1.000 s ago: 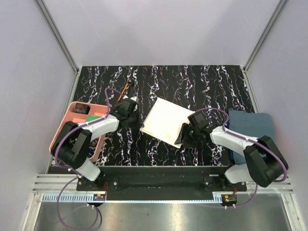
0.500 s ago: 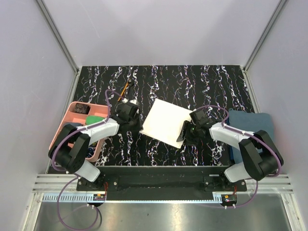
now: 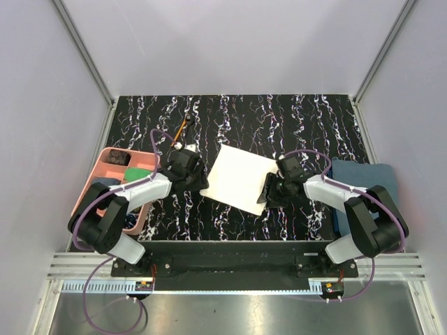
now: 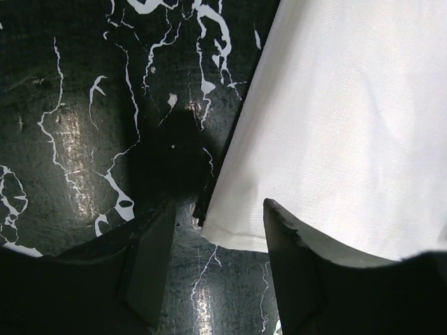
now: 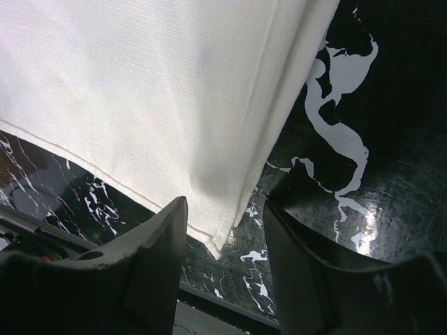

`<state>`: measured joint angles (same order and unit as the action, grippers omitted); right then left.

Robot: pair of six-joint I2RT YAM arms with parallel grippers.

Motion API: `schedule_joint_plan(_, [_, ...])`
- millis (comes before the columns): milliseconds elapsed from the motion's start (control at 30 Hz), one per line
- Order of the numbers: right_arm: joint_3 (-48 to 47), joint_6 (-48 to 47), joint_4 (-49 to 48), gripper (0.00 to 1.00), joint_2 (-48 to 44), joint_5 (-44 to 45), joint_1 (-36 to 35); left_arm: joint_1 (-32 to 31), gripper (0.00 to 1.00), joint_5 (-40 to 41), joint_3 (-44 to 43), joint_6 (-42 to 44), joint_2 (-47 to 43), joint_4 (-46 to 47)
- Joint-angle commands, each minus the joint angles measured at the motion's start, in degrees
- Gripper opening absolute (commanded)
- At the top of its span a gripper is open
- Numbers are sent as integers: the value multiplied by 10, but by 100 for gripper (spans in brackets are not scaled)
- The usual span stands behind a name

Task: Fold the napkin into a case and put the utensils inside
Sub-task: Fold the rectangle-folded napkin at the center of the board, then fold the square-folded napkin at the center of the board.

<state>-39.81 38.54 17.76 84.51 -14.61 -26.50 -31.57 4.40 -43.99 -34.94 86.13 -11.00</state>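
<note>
Overhead camera looks down on the whole table (image 3: pixel 230 115) — both wrist cameras sit close, each sharing a napkin (image 4: pixel 349 125) corner.

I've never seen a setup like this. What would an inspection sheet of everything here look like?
Surface: black table with white marble veins, flat.
Job's things: cream napkin lying flat in the middle, not yet a case. Orange-handled stick lies beyond it on the left. The spoon cannot be made out.
Clutter: pink tray at the left, holding small items. Dark blue-grey towel at the right.
Grippers: left gripper is open, its jaws straddling the napkin's left corner. Right gripper is open, its jaws straddling the right corner.
Cables: purple cables loop along both arms, none on the napkin.
Surroundings: pale grey walls, metal rail at the near edge.
</note>
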Motion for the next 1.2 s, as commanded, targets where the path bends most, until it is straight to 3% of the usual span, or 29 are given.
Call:
schedule_joint_plan(0, [-18,-24,5,57,26,33,2,-1,54,-5,-21,12,23,15])
schedule_joint_plan(167, [-62,-67,20,57,81,99,22,-25,33,-30,14,-14,62,56])
schedule_joint_plan(333, [-124,-116,89,56,96,192,59,-91,32,-12,82,-56,-16,52])
schedule_joint_plan(400, [-149,-120,116,58,78,216,61,-115,39,-10,104,-78,-71,35])
schedule_joint_plan(467, [-149,-120,128,63,43,201,61,-116,52,-6,110,-87,-123,7])
schedule_joint_plan(567, [-137,-105,148,82,-1,207,60,-114,57,21,93,-69,-174,-31])
schedule_joint_plan(633, [-128,-95,157,85,-28,193,61,-107,58,15,61,-55,-182,-38])
schedule_joint_plan(700, [-106,-68,156,84,-39,167,61,-95,56,-2,27,-38,-162,-28])
schedule_joint_plan(833, [-55,-23,128,64,-57,156,61,-85,43,-40,-24,-29,-82,9])
schedule_joint_plan(900, [-43,-20,110,58,-56,129,61,-82,41,-41,-51,-24,-34,23])
schedule_joint_plan(1167, [2,-8,61,52,-50,68,61,-82,35,-75,-81,-17,45,47])
